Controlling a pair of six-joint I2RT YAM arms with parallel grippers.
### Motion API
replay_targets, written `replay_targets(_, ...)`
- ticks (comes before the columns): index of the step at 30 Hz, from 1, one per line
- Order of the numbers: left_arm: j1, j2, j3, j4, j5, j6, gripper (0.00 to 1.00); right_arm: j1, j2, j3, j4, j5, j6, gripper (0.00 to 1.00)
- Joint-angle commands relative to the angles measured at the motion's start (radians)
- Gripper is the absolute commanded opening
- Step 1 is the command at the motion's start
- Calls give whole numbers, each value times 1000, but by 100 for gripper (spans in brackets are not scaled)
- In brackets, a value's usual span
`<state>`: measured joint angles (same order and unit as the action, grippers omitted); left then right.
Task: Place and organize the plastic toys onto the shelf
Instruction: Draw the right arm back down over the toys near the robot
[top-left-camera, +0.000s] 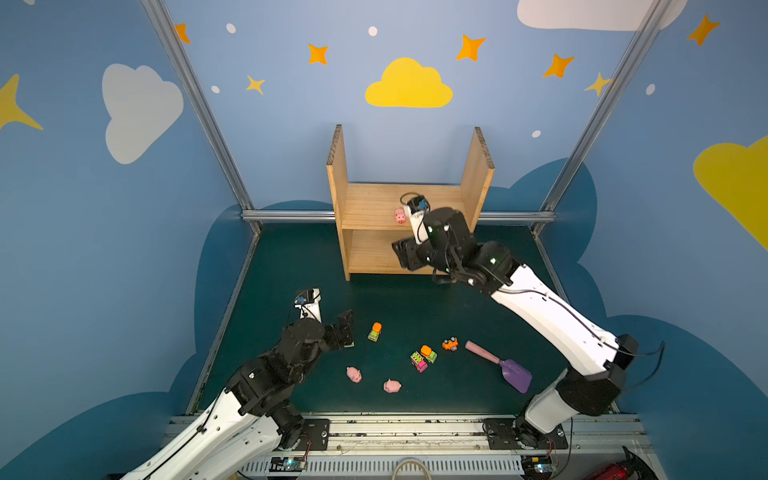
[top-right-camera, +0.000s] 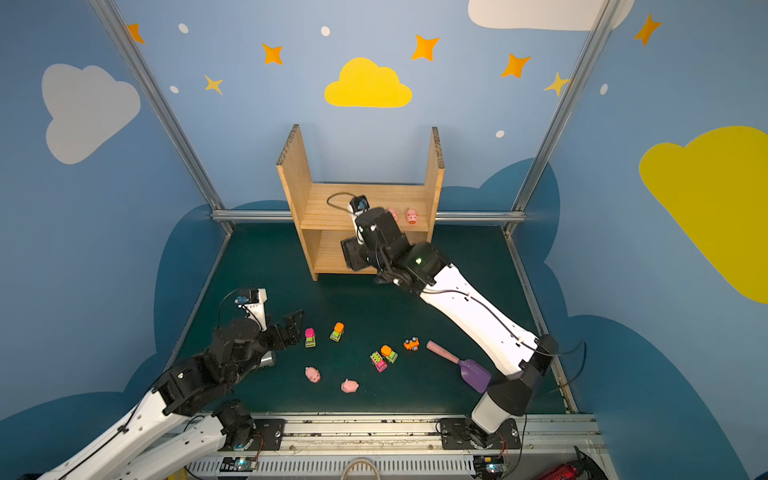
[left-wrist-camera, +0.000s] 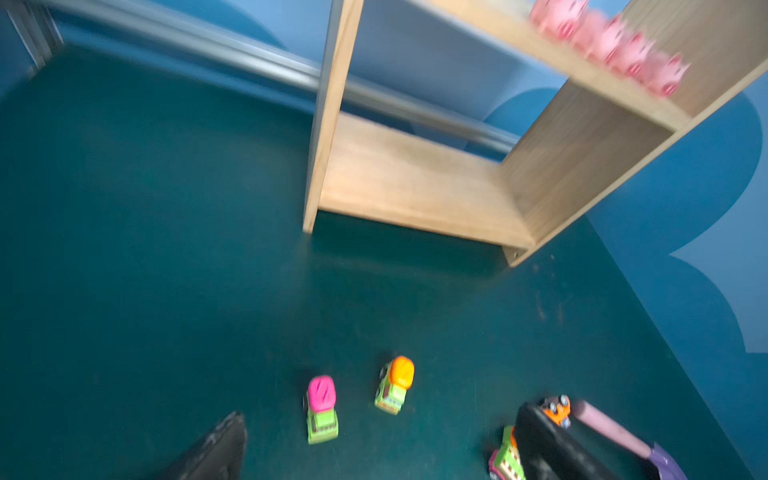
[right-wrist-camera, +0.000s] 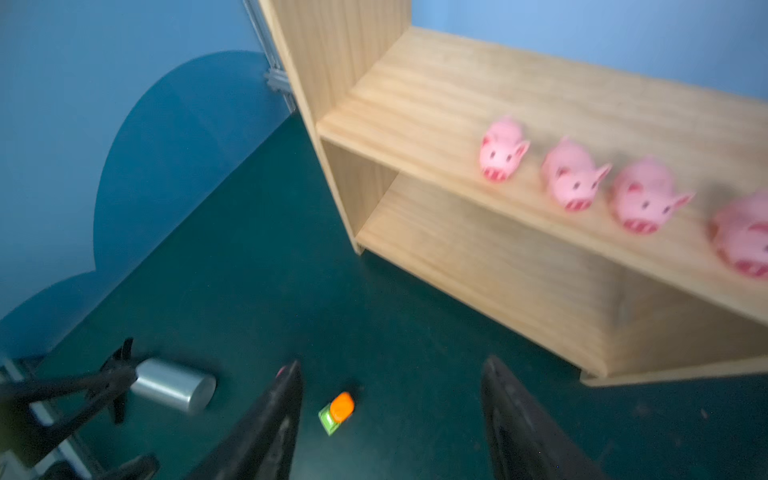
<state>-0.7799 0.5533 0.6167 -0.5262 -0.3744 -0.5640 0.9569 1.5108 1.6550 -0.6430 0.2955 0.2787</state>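
Note:
The pine shelf stands at the back of the table. Several pink pigs line its upper board. On the mat lie two pigs and the toy vehicles: one orange-topped, one pink-topped, a touching pair and a small orange one. My left gripper hangs open and empty just left of the pink-topped vehicle. In front of the shelf's lower board, my right gripper is open with nothing in it.
A purple scoop with a pink handle lies at the right of the mat. A silver cylinder lies under the left arm. An aluminium rail and blue walls close in the table.

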Motion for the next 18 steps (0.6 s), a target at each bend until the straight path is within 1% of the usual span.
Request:
replay_targets(1,-27,-45,-66,-42,-1,-107,100,54,-87,-184,53,63,120,67)
replay_targets(4,-70,-74,-136,-27,-10,-156,100,101,-156,-352,83,72,183,67)
replay_targets(7,-130,-71,-185,-26,-39,-192,100,156,-224,-508,131,48,232,67)
replay_targets(10,-180,-47,-205,-33,-74,-216,100,220,-270,-641,212,24,243,67)
replay_targets(13,-212,-26,-209,-43,-86,-239,100,264,-299,-745,261,1,257,67)
replay_targets(18,-235,-18,-228,-47,-105,-268,100,306,-330,-876,333,-49,326,67)
